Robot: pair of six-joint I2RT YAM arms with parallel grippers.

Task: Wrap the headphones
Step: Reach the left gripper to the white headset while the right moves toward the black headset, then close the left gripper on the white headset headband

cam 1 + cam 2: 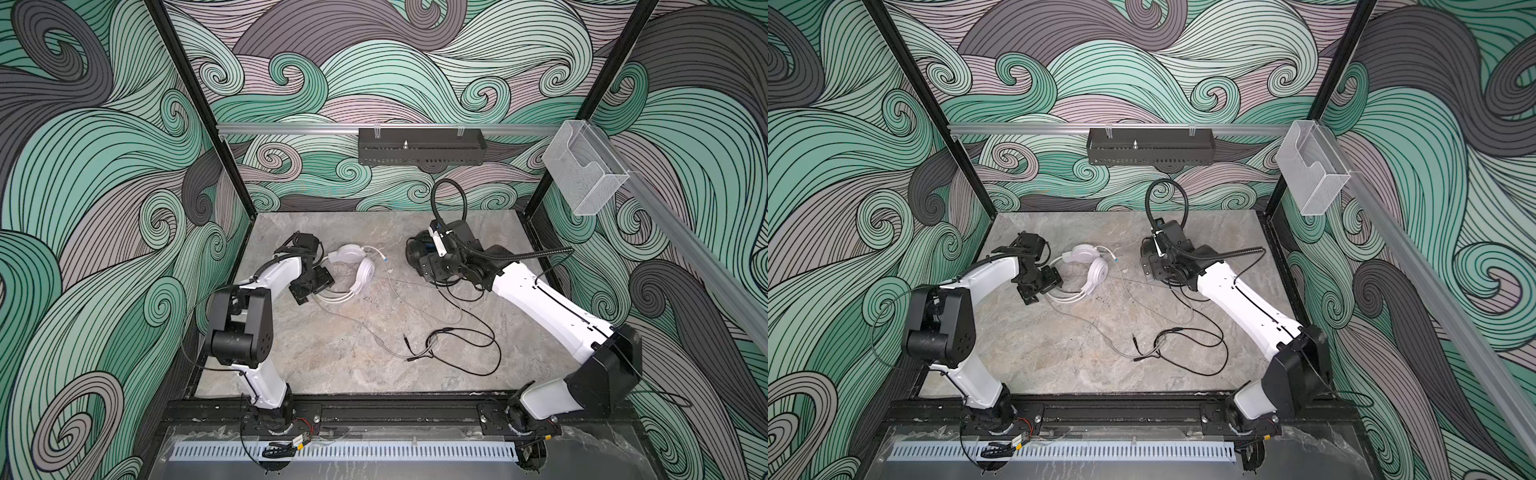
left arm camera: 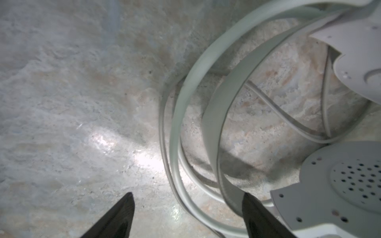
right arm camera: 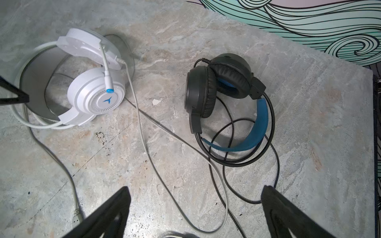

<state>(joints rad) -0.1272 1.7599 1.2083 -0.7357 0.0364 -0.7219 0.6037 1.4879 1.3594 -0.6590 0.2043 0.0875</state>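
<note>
The white headphones (image 1: pixel 358 266) (image 3: pixel 92 90) lie on their side on the left of the stone table, and their pale cord (image 1: pixel 376 332) trails toward the middle. My left gripper (image 1: pixel 312 286) (image 2: pixel 187 197) is open. It stands low over the white headband (image 2: pixel 218 115), whose bands and cord pass between its fingertips (image 2: pixel 257 216). The black headphones (image 3: pixel 218 88) with blue lining lie to the right, mostly hidden under my right arm in both top views. Their black cord (image 1: pixel 478 332) loops over the table. My right gripper (image 3: pixel 194 189) (image 1: pixel 430 268) hangs open above the crossed cords, holding nothing.
The patterned walls enclose the stone table (image 1: pixel 332 374) on three sides. A black perforated tray (image 1: pixel 419 151) hangs on the back rail, and a silver-grey mesh basket (image 1: pixel 586 174) is fixed to the right rail. The cord plugs (image 1: pixel 409 345) lie mid-table.
</note>
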